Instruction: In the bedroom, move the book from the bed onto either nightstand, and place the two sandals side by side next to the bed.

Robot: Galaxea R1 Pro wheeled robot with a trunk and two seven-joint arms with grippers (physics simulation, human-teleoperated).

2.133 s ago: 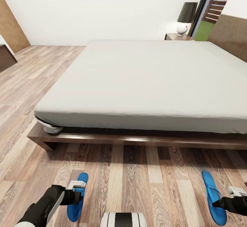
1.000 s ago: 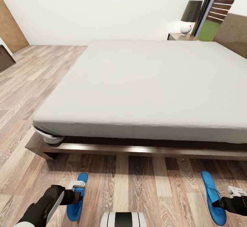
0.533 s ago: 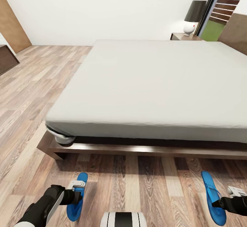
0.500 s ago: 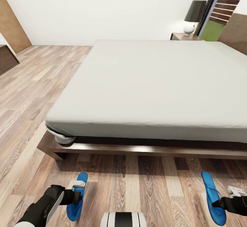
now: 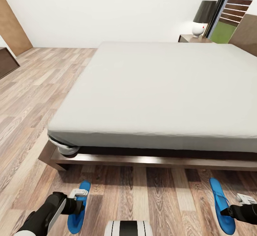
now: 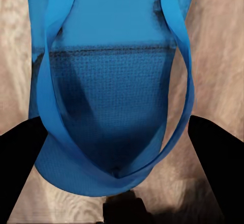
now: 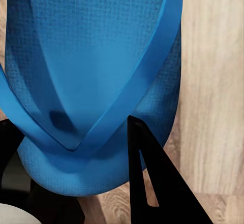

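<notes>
Beside the foot of the bed point(image 5: 157, 90), on the wood-plank floor point(image 5: 32, 86), the robot holds one bright blue sandal in each arm, low and near its own base. The left gripper point(image 5: 79, 197) is closed on the left sandal point(image 5: 77, 207); in the left wrist view its dark fingers point(image 6: 20, 158) flank the sandal's toe end and straps point(image 6: 109, 87). The right gripper point(image 5: 242, 203) is closed on the right sandal point(image 5: 221, 202), and in the right wrist view a dark finger point(image 7: 152, 183) crosses the sole's edge point(image 7: 91, 71). The two sandals sit well apart, one at each side of the robot, both close to the bed's dark wooden frame point(image 5: 142, 159). No book lies on the visible mattress; beyond the far corner stands a nightstand point(image 5: 194, 38) with a black-shaded lamp point(image 5: 202, 18). The step in hand appears to be carrying the pair to a spot by the bed. Next, the arms likely need to bring the sandals close together, parallel, and lower them to the floor before letting go.
</notes>
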